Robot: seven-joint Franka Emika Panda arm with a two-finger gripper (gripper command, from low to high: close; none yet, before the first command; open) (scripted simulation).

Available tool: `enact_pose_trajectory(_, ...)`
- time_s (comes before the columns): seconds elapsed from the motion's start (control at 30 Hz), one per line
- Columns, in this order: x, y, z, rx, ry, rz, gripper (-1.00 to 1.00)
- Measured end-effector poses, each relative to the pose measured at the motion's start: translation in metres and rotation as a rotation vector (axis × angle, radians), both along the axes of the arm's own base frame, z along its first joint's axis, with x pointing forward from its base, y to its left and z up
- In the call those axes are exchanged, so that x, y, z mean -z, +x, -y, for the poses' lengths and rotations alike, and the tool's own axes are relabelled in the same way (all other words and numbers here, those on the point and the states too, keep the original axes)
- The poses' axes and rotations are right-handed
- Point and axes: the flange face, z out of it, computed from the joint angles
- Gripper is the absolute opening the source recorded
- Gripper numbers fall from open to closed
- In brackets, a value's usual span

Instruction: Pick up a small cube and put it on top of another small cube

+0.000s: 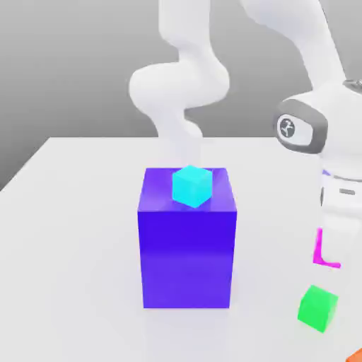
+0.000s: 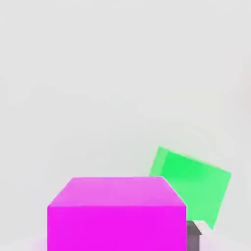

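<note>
I have the pincer (image 1: 334, 254) closed on the magenta cube (image 1: 319, 253), positioned to the exterior view's right of the blue block (image 1: 187, 258). The green cube (image 1: 317, 309) is located on that same side of the block, on the table (image 1: 78, 247). The cyan cube (image 1: 192, 187) is seated on top of the block.

I count three small cubes: one magenta (image 2: 117, 228) at my tool (image 1: 339, 256), one green (image 1: 317, 309) near it, and one cyan (image 1: 192, 187) well apart from it. There is one big purple-blue block (image 1: 187, 258) — also well apart from my tool — and one desk (image 1: 78, 247) below. One orange thing (image 1: 355, 356) is cut off near my tool — its kind I cannot tell.
</note>
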Motion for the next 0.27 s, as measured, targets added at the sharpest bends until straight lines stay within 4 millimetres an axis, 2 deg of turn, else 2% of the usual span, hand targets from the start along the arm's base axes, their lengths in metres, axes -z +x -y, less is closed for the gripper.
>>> enact_pose_trajectory(0.13,0.042,0.008,0.002,-0.017,0.0,0.0,-1.0)
enact_pose_trajectory(0.17,0.052,0.008,0.002,-0.017,0.0,0.0,1.0)
enact_pose_trajectory(0.27,0.052,0.008,0.002,-0.017,0.0,0.0,1.0)
